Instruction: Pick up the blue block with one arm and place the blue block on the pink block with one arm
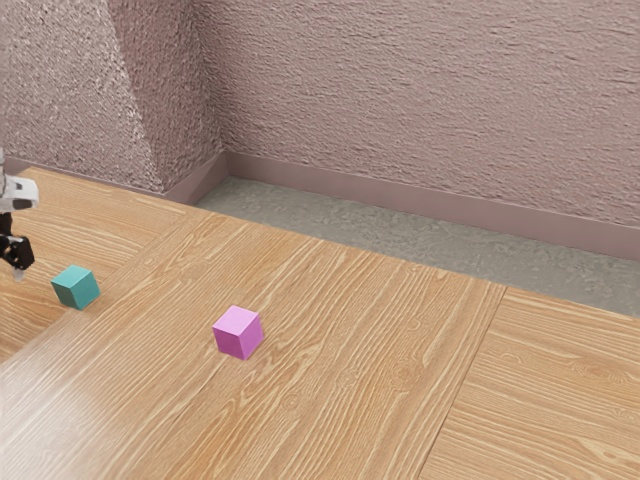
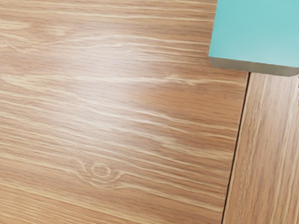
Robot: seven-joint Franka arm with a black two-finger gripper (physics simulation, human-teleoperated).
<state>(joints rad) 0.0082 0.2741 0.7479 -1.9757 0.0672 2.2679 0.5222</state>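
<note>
The blue block [image 1: 76, 287], a small teal cube, rests on the wooden table near the exterior view's left edge. My gripper [image 1: 16, 258] hangs just off the table at that left edge, a short way to the left of the block and slightly above it, holding nothing. The view's border cuts it off in part. In the wrist view the blue block [image 2: 257, 32] is a large teal face off to one side of my hand, not under it. The pink block [image 1: 238, 332] sits alone on the table, well to the right of the blue block and nearer the camera.
The wooden table [image 1: 350, 380] spreads wide to the exterior view's right, with a plank seam [image 2: 236, 154] running close to the blue block. Behind it are a grey floor strip [image 1: 420, 235] and rough pink walls [image 1: 420, 90].
</note>
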